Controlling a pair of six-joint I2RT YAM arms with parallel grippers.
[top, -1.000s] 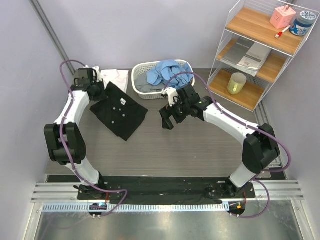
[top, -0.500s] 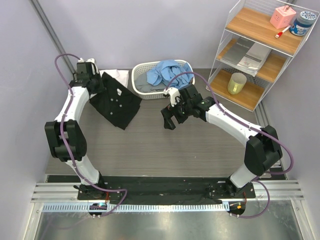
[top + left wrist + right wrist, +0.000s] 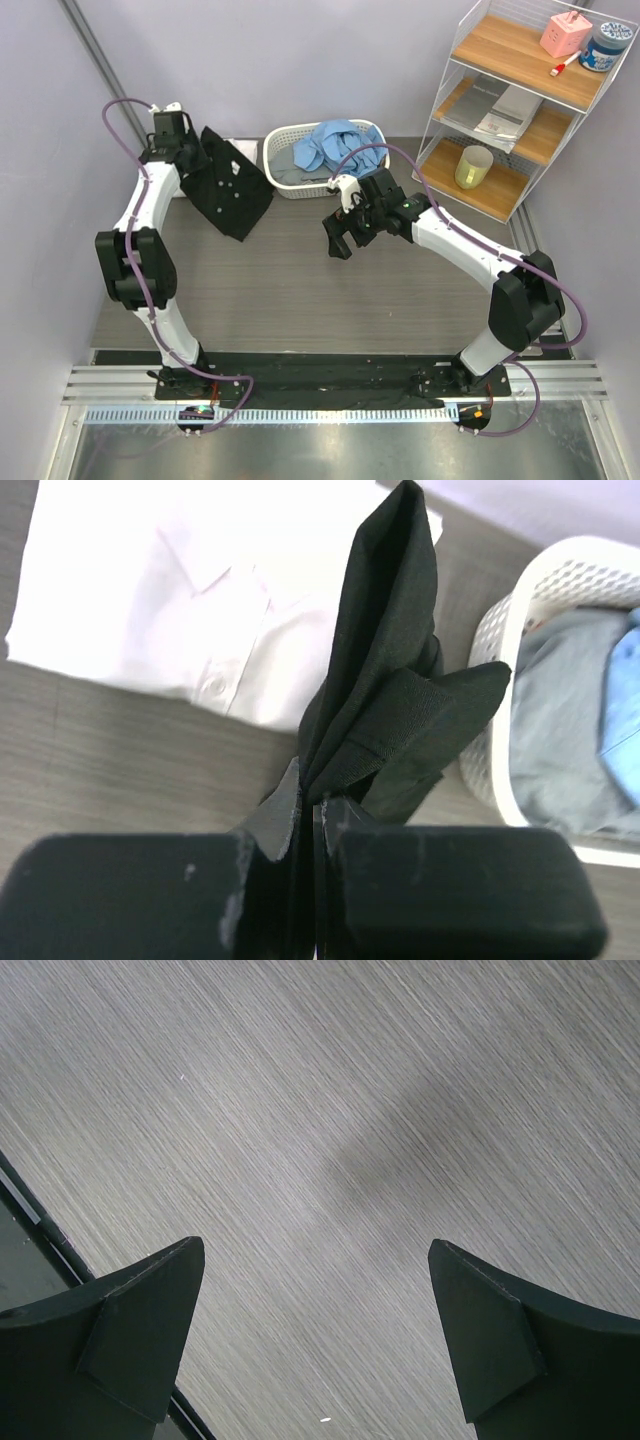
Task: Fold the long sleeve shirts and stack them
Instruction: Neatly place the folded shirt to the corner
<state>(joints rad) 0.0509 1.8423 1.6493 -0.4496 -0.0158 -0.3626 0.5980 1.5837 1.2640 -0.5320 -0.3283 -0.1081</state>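
A folded black long sleeve shirt (image 3: 232,185) with small white buttons hangs in the air at the back left. My left gripper (image 3: 195,150) is shut on its upper edge. In the left wrist view the black shirt (image 3: 385,680) is pinched in my left gripper (image 3: 312,802), above a folded white shirt (image 3: 200,590) lying flat on the table. The white shirt (image 3: 245,150) peeks out behind the black one. A light blue shirt (image 3: 335,140) lies crumpled in the basket. My right gripper (image 3: 340,240) stands open over bare table at the centre, and the right wrist view shows the right gripper (image 3: 315,1340) with nothing between its fingers.
The white slatted basket (image 3: 275,135) stands at the back centre, also holding a grey garment (image 3: 290,175). A wire shelf unit (image 3: 520,110) at the back right carries a yellow cup (image 3: 474,166) and small items. The purple wall stands close behind the left arm.
My left gripper has lifted the black shirt off the table and carried it back and left, over the white shirt. The right arm has hardly moved.
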